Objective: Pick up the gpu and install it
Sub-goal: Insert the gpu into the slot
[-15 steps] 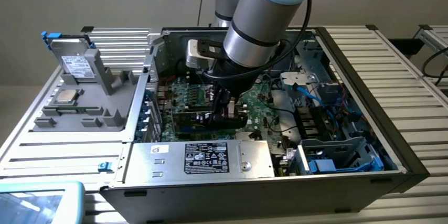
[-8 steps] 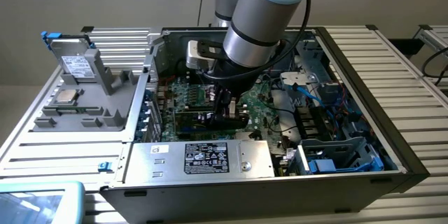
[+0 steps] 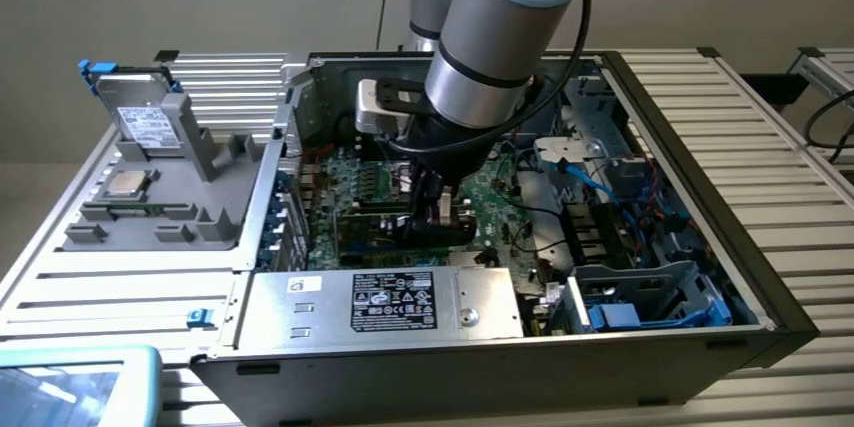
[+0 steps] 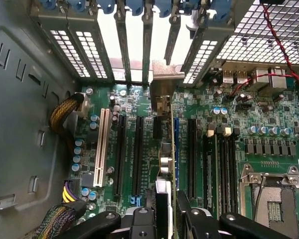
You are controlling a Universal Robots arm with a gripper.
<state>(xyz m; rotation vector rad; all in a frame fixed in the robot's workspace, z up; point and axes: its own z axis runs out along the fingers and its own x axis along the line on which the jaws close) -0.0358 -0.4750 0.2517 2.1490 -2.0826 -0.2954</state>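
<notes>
We see gripper (image 4: 167, 211) pinching gpu (image 4: 164, 107) by its edge, jaws partly shut. It stands upright over slots (image 4: 138, 154) on green board (image 4: 214, 124) inside case (image 3: 667, 337).

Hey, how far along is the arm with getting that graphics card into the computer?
Done: the gpu, a thin green card with a silver end bracket, is picked up and inside the black computer case. In hand: the claw is shut on it, holding it edge-on over the green motherboard, bracket toward the rear openings. Left: seating it; I cannot tell whether it is seated.
</notes>
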